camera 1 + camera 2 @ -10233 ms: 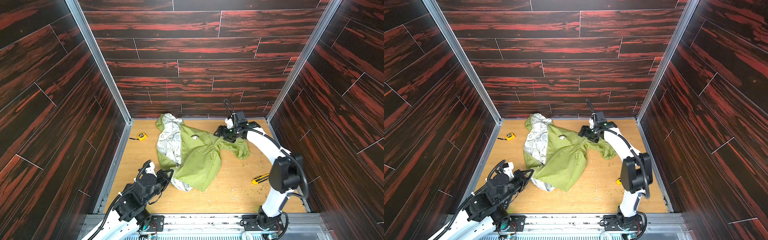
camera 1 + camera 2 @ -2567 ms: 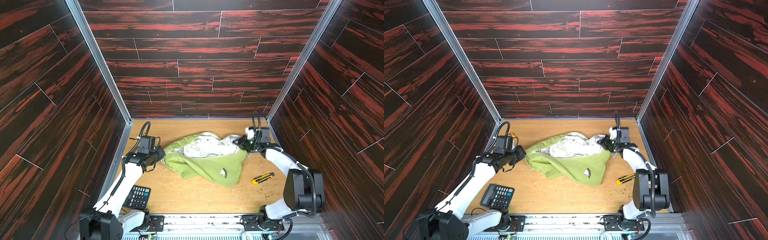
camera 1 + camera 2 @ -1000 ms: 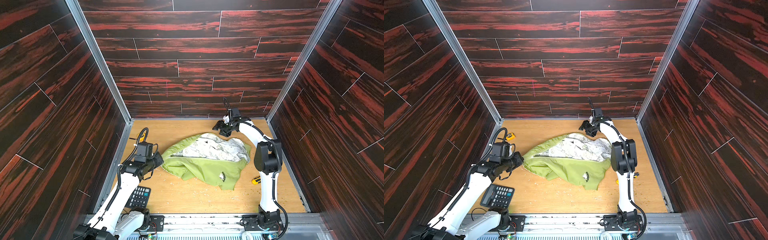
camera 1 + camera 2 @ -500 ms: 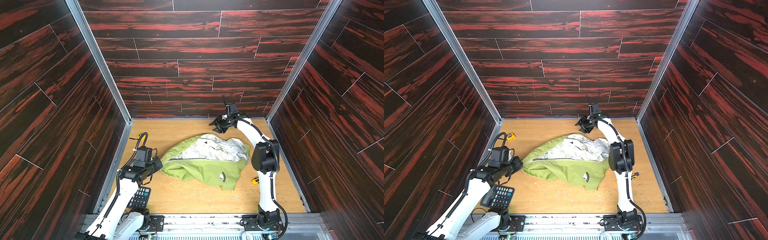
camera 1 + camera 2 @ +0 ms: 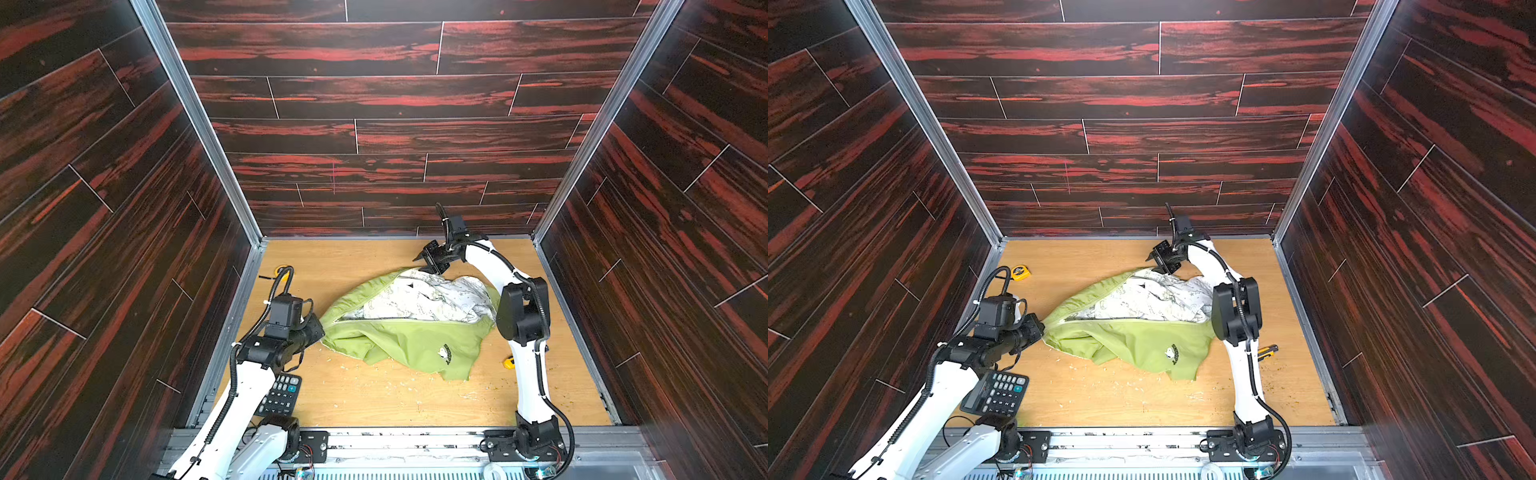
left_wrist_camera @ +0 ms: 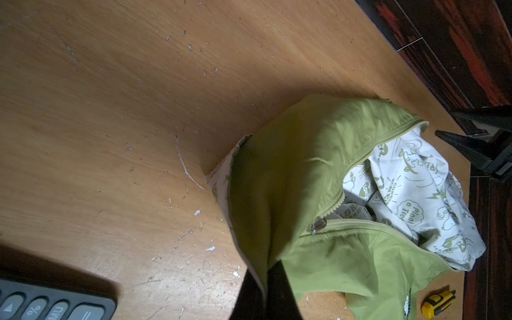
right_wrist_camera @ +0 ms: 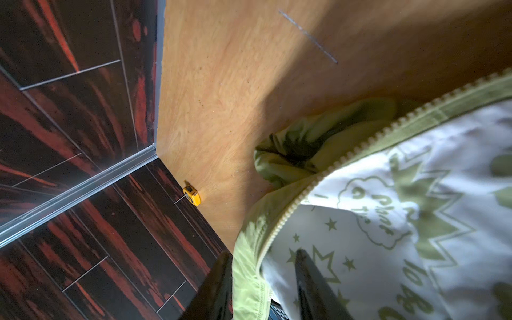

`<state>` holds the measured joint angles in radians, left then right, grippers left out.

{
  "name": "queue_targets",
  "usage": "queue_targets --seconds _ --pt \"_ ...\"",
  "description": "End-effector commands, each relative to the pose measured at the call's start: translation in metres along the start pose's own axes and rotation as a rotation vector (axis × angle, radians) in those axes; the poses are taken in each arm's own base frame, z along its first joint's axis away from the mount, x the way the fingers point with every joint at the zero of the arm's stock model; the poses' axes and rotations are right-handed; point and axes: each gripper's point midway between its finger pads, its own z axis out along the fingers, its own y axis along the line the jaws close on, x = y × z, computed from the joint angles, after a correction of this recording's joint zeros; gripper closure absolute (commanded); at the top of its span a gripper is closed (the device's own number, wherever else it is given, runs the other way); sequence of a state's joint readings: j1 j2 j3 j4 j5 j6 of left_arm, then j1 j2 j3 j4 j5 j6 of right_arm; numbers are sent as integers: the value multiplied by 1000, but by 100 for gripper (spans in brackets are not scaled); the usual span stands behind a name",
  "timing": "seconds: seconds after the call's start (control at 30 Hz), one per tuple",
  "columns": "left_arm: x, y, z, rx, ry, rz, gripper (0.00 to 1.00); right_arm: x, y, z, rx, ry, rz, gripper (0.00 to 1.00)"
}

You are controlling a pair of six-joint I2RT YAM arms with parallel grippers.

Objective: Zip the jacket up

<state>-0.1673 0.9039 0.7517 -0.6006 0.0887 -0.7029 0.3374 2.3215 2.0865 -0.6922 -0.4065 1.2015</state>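
- The jacket [image 5: 399,332] lies crumpled in the middle of the tabletop [image 5: 374,399], between the two arms. It is thin lime-green cloth, soft and creased.
- Its front gapes like an open pouch, and the white lining [image 5: 428,299] with green cartoon print bunches up inside.
- The zipper is joined only at the end near the left arm. The small metal slider [image 6: 318,224] sits there, and the two toothed edges spread apart beyond it.
- A small white chest logo [image 5: 444,353] shows on the green panel nearest the robot's base.
- The left end effector [image 5: 320,332] is clenched on a fold of green cloth at the jacket's zipped end, and its dark fingers [image 6: 277,293] press together on the fabric.
- The right end effector [image 5: 428,266] sits at the jacket's far edge with its jaws apart. One finger is on the lining and one is outside the toothed hem, and the cloth between them is not pinched.
- A dark grey calculator [image 5: 996,392] with rounded keys lies flat beside the left arm.
- A small yellow tape measure [image 5: 1020,272] rests near the left wall.
- A yellow-and-black utility knife [image 5: 1266,351] lies by the right arm.
- The tabletop is pale wood grain, scratched and flecked with white chips.
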Motion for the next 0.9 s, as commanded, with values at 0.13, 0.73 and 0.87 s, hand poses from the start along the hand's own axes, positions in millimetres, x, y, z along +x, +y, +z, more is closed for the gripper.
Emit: queue_targets --seconds 0.13,0.73,0.87 --pt "6 9 -5 -21 1 9 100 -9 -36 38 85 20 94 62" --pt "10 12 -10 -22 1 7 100 -23 -27 44 63 -4 82 100" --pt "8 10 -10 -13 -9 4 100 -29 5 15 -13 -54 -2 100"
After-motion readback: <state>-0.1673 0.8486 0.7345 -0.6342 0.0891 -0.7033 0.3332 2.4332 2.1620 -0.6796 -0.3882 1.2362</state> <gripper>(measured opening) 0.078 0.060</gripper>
